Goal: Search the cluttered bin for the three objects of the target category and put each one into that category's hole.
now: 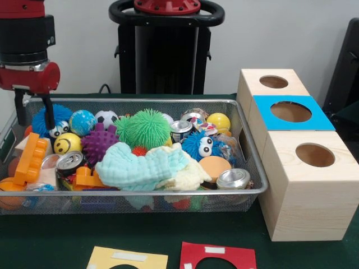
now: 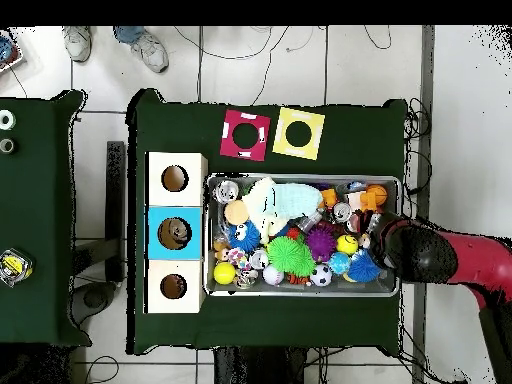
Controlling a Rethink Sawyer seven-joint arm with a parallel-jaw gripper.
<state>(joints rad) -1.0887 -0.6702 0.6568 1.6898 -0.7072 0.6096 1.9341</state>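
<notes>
You have the large shallow silver wire-mesh bin (image 1: 247,147) sitting on the dark green desk (image 1: 168,235), packed with clutter and touching the row of three pale wooden boxes (image 1: 305,190) with round holes in their tops. The middle box carries a blue square card (image 1: 263,109) around its hole.

Your red and black gripper (image 1: 35,115) hangs at the bin's left end in the front view, its two dark fingers (image 1: 49,115) spread apart and released, holding nothing. The tips sit by a fuzzy blue ball with googly eyes (image 1: 45,120); whether they touch it is hard to tell from here.

Inside the bin you can see a yellow smiley-face ball (image 1: 67,143), a purple spiky ball (image 1: 99,143), a green stringy puffer ball (image 1: 147,128), a crumpled mint-green cloth (image 1: 137,167), an orange plastic building block (image 1: 31,158) and a silver drink can (image 1: 233,179) lying in the right front corner.

On the desk in front of the bin lie a yellow card (image 1: 128,259) and a red card (image 1: 219,256), each with a round cut-out.
</notes>
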